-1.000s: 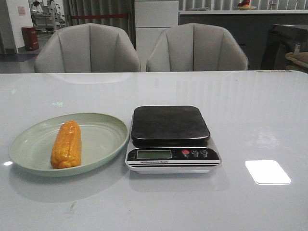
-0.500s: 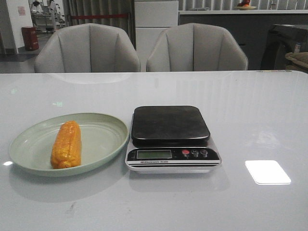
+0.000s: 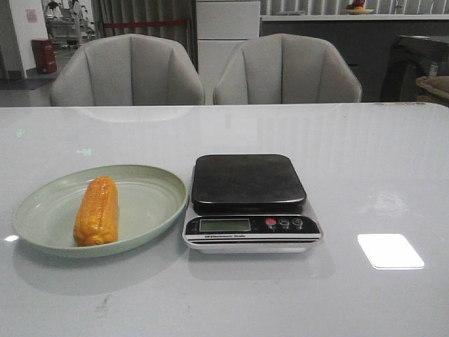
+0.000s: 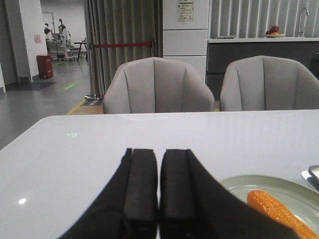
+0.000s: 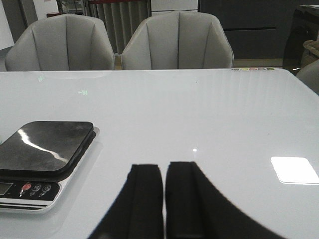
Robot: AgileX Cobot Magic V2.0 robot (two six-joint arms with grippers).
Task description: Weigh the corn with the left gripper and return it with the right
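Front view: corn (image 3: 97, 210) lies lengthwise in the pale green plate (image 3: 151, 203) on the white tabletop (image 3: 365, 161), nearer the plate's left half; the scale (image 3: 250, 202) stands just right of the plate, rims nearly touching (contact cannot be resolved); black platform bare; display (image 3: 224, 225) too small and dim to read; neither arm appears in this view.

Left wrist view: left gripper (image 4: 158, 179) has its jaws slightly open, pads almost together with only a thin slit between, grasping nothing; the fingers are cut off by the frame edge; plate and corn are partly cropped at the corner, the cob's far end out of frame.

Right wrist view: right gripper (image 5: 163, 191) has its jaws partly open on nothing, well above bare tabletop; the scale sits off to one side, partly cut off; corn not visible here.

Two grey chairs (image 3: 130, 70) behind the tabletop.
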